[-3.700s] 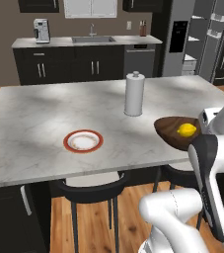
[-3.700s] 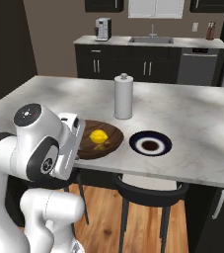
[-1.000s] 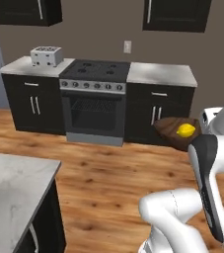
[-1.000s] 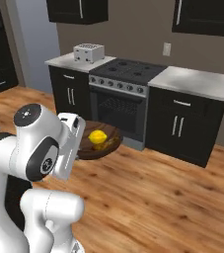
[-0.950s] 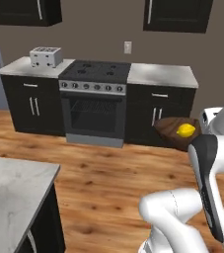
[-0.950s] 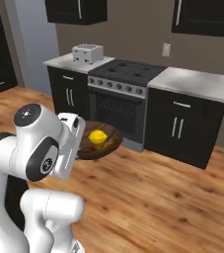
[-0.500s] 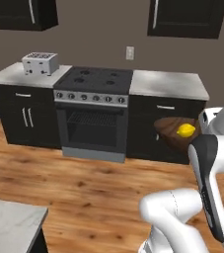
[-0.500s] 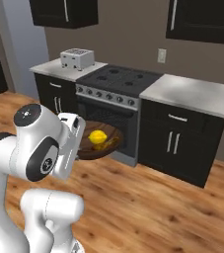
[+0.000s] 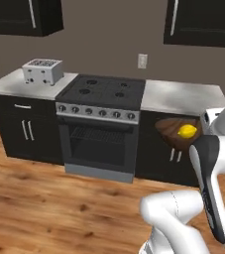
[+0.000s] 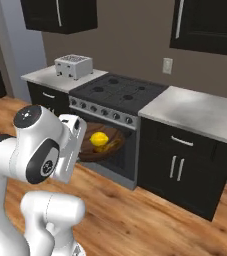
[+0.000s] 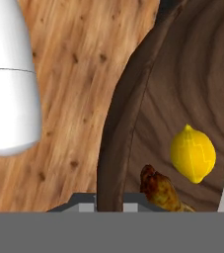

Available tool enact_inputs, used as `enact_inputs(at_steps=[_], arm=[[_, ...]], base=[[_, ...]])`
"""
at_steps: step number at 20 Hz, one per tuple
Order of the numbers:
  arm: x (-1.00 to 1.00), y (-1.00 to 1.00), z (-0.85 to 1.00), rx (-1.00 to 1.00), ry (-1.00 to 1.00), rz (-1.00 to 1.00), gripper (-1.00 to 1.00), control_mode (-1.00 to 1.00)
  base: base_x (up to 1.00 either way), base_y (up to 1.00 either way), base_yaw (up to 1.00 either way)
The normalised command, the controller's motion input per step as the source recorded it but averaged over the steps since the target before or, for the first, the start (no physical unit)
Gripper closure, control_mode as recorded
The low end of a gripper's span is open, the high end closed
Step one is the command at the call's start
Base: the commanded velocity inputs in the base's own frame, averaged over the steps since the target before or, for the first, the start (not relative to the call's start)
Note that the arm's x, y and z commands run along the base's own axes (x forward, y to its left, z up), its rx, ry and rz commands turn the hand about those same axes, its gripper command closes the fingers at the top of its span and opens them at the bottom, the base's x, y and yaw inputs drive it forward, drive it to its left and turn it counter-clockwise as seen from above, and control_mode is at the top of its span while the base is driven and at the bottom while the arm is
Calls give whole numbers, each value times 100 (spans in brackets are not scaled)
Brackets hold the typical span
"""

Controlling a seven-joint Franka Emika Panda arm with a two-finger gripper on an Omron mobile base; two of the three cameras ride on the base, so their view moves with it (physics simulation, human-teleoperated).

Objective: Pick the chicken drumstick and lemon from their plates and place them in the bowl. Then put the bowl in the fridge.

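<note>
Two food items ride in the bowl (image 11: 182, 89): the lemon (image 11: 193, 153) lies just ahead of the gripper (image 11: 108, 197) and to its right in the hand view, and the chicken drumstick (image 11: 160, 190) sits closer in, right beside the fingertips. The gripper's jaws are pinched onto the bowl's rim, holding it up in the air above the wooden floor (image 11: 79, 84). Beyond the gripper, in the base views, stands a black stove (image 9: 101, 124) with a row of knobs and an oven door, which the carried bowl partly covers in the right base view. Farther off to the gripper's left a silver toaster (image 9: 42, 71) sits on the grey counter (image 9: 15, 84). Dark lower cabinets (image 10: 185, 167) flank the stove, dark upper cabinets (image 10: 60, 15) hang above, and a wall outlet (image 9: 142, 61) sits behind the stove.
</note>
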Motion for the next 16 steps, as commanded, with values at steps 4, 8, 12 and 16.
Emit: enact_inputs(at_steps=[4,8,12,16], arm=[[0,0,0,0,0,0,100,100],[0,0,0,0,0,0,100,100],[0,0,0,0,0,0,100,100],[0,0,0,0,0,0,100,100]], base=[[87,0,31],[85,0,34],[78,0,41],[62,3,52]])
